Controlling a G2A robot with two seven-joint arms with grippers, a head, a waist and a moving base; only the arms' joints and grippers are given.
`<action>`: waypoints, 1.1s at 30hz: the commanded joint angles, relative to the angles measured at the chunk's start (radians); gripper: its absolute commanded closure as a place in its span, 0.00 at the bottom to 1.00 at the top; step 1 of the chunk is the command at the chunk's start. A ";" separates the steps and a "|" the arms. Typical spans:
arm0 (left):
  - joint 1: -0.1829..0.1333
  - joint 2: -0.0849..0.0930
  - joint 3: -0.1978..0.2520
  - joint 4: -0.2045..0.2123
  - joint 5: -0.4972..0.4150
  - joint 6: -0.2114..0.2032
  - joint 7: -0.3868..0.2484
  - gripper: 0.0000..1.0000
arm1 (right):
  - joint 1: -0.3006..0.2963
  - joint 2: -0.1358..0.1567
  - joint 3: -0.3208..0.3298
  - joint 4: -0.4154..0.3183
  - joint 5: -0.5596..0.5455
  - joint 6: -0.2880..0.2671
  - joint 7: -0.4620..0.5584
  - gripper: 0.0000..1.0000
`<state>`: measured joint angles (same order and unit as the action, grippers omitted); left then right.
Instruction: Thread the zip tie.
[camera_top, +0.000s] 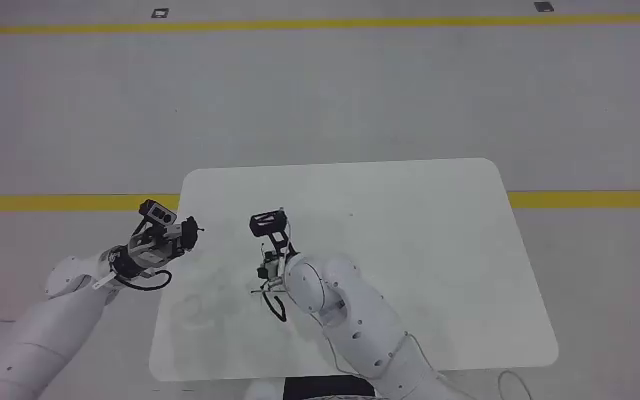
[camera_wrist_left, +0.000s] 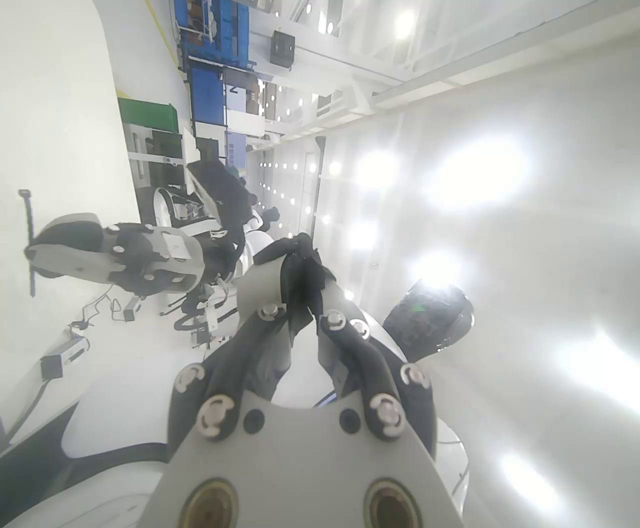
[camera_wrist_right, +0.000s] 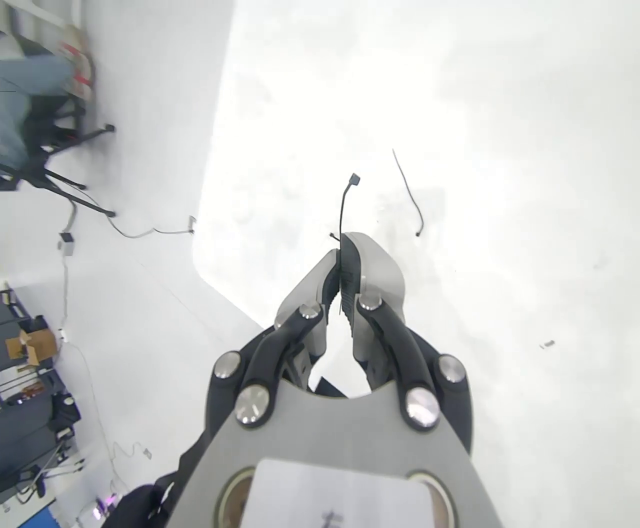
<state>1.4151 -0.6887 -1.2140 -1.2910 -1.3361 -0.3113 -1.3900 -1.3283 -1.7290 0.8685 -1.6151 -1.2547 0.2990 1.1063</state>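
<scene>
Zip tie (camera_wrist_right: 342, 215) is being pinched mid-length by the closed right gripper (camera_wrist_right: 341, 245) above the tabletop's (camera_top: 420, 230) left side. Its head is being left exposed, presumably for threading. The left gripper (camera_wrist_left: 299, 250) is being held closed at the left edge.

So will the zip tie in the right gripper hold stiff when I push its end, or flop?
Probably springy rather than floppy: the zip tie stands out past the right gripper in a gentle curve without drooping. It is thin, so its free end will likely bend aside if pushed. It looks very light.
</scene>
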 joint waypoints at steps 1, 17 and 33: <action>0.000 0.000 0.000 0.000 0.000 0.000 0.000 1.00 | 0.002 -0.001 -0.001 0.003 -0.004 0.002 0.023 1.00; 0.000 0.000 0.000 0.000 0.000 0.000 0.000 1.00 | -0.035 0.018 0.003 -0.090 0.121 0.041 -0.401 1.00; 0.000 0.000 0.000 0.000 0.000 0.000 0.000 1.00 | -0.047 0.040 -0.057 -0.161 0.271 0.041 -0.756 1.00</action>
<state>1.4151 -0.6887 -1.2140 -1.2910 -1.3361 -0.3113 -1.3900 -1.3756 -1.6892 0.8116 -1.7759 -0.9836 0.3400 0.3500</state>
